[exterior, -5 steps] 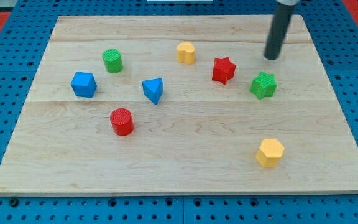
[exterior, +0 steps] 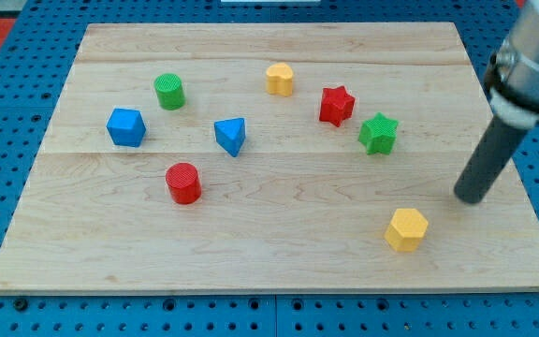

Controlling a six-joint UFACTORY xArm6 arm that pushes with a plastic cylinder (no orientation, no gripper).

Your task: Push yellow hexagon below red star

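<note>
The yellow hexagon (exterior: 407, 229) lies near the view's bottom right of the wooden board (exterior: 269, 253). The red star (exterior: 337, 105) sits above the board's middle, up and to the left of the hexagon. My tip (exterior: 470, 198) rests on the board to the right of the yellow hexagon and slightly above it, a short gap away, not touching it.
A green star (exterior: 378, 133) sits just right of and below the red star. A second yellow block (exterior: 280, 79) is left of the red star. A blue triangle (exterior: 232, 136), red cylinder (exterior: 183, 183), blue cube (exterior: 125, 126) and green cylinder (exterior: 168, 91) are on the left half.
My tip has moved from above the green star down to the right of the yellow hexagon. The green star has shifted a little to the left and down.
</note>
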